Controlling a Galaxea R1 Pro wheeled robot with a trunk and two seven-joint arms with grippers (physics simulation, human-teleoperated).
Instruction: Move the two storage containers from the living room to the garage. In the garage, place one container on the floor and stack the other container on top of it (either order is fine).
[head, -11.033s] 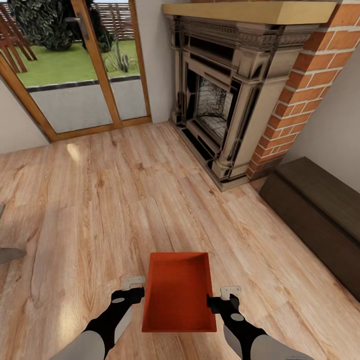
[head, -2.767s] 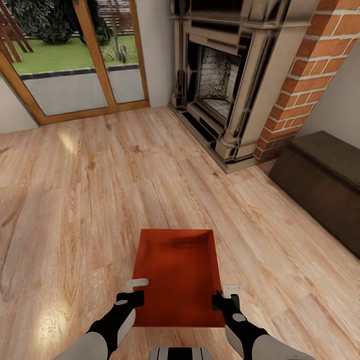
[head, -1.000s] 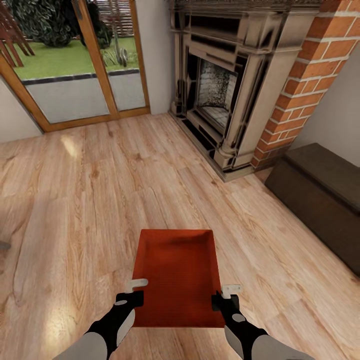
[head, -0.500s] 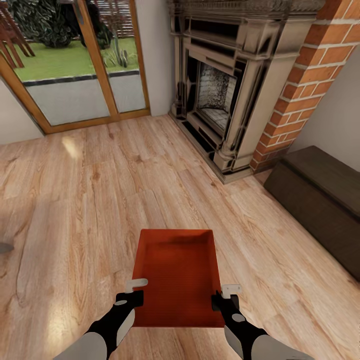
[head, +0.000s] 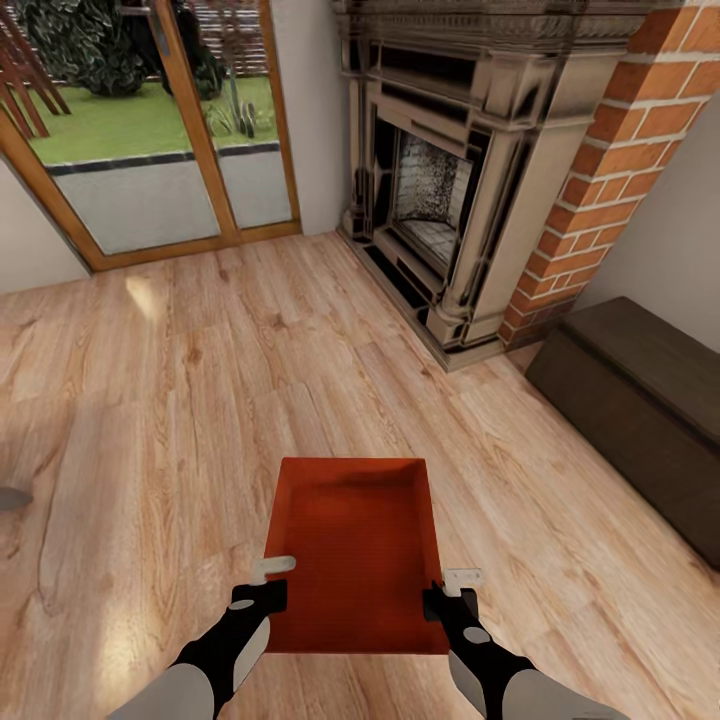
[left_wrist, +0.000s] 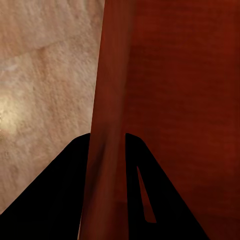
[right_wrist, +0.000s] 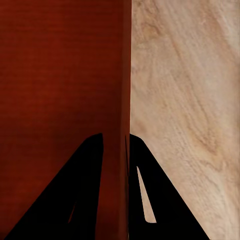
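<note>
While both pincers clamp container (head: 355, 550) walls, floor (head: 180, 400) ahead open.

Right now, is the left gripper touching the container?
Touching. In the left wrist view the left gripper has one finger on each side of the container wall.

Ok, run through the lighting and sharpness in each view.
Head view: sharp, daylight glare patches on the wood floor, soft shadow inside the storage container. Left wrist view: fingers pure black silhouettes, container wall blurred. Right wrist view: the same, floor grain soft.
</note>
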